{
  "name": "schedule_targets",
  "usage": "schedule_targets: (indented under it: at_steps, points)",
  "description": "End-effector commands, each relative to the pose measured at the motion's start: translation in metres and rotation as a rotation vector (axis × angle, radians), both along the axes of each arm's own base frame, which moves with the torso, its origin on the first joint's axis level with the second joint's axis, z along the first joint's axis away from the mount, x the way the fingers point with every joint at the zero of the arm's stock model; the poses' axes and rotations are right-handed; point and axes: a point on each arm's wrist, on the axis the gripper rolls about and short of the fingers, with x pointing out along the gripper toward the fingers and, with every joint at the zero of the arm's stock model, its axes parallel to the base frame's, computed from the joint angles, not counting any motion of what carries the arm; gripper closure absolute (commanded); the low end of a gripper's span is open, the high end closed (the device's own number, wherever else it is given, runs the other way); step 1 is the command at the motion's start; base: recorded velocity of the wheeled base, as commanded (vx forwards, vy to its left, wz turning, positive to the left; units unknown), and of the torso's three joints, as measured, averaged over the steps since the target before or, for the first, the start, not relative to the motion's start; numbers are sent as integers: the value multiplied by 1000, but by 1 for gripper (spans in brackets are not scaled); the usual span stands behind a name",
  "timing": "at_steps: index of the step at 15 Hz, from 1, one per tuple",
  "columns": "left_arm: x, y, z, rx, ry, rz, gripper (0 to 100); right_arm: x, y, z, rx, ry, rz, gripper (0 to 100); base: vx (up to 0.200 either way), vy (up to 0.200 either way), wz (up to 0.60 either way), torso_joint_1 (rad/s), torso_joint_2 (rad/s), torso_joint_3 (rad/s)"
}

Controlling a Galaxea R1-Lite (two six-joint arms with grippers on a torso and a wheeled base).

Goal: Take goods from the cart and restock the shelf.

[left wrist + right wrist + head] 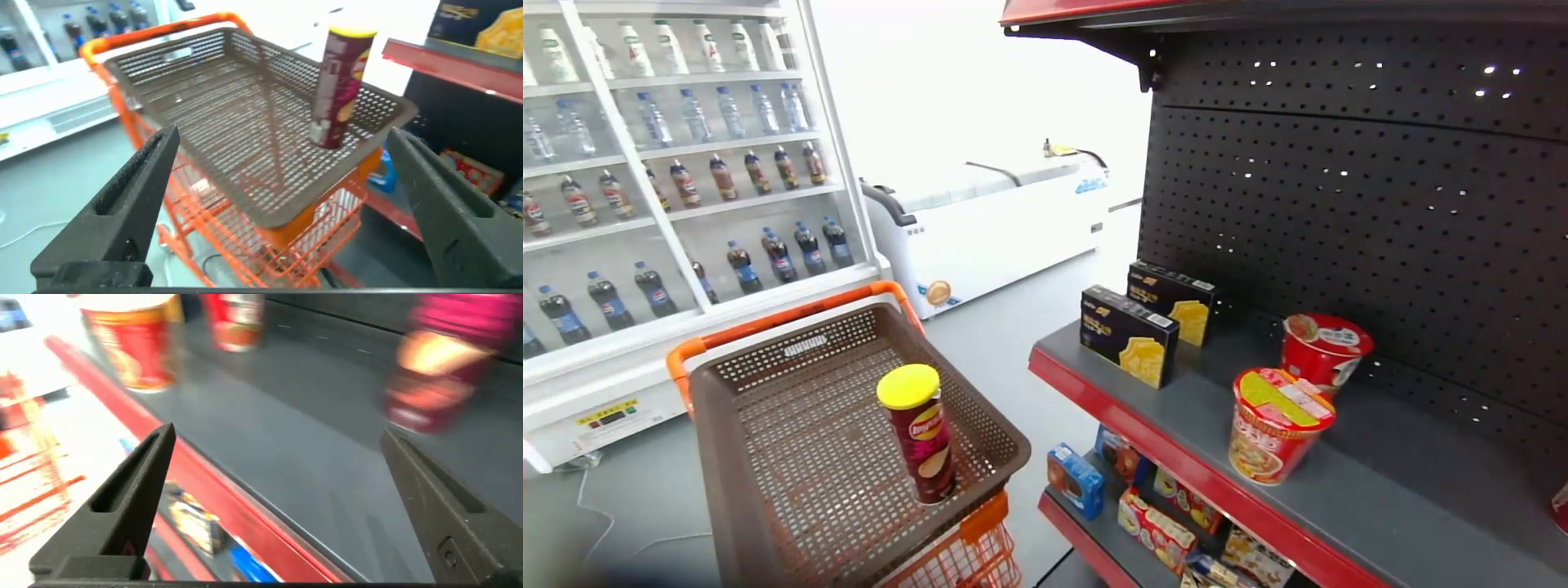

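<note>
The tall crimson chip can [920, 433] with a yellow lid stands upright inside the brown mesh cart basket [833, 339], near its rim, dead ahead of the left gripper [282, 137], which gapes wide and empty, the nearer arm.

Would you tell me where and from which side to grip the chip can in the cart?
Grip the chip can on its upper body, under the yellow lid, probably coming over the near rim: it stands upright, rising above the basket wall.
</note>
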Motion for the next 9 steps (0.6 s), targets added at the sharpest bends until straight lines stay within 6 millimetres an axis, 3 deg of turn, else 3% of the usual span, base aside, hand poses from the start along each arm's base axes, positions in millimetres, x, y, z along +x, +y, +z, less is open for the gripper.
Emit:
schedule_targets:
  at_steps: [1, 5, 6, 7, 8, 9]
  points:
    - [0, 0, 0, 4, 3, -4, 0, 0, 0, 0, 0, 0, 0, 0, 0, 0, 0, 0, 0, 0]
    - [1, 0, 0, 30, 11, -1, 0, 0, 0, 0, 0, 0, 0, 0, 0, 0, 0, 0, 0, 0]
    - [-1, 0, 18, 51, -8, -12, 0, 0, 0, 0, 0, 0, 0, 0, 0, 0, 0, 0, 0, 0]
    - [7, -1, 70, 72, 36, -38, 0, 0, 0, 0, 0, 0, 0, 0, 0, 0, 0, 0, 0, 0]
    - [11, -1, 76, 72, 63, -42, 0, 0, 0, 0, 0, 0, 0, 0, 0, 0, 0, 0, 0, 0]
    - [43, -2, 92, -8, 191, -71, 0, 0, 0, 0, 0, 0, 0, 0, 0, 0, 0, 0, 0, 0]
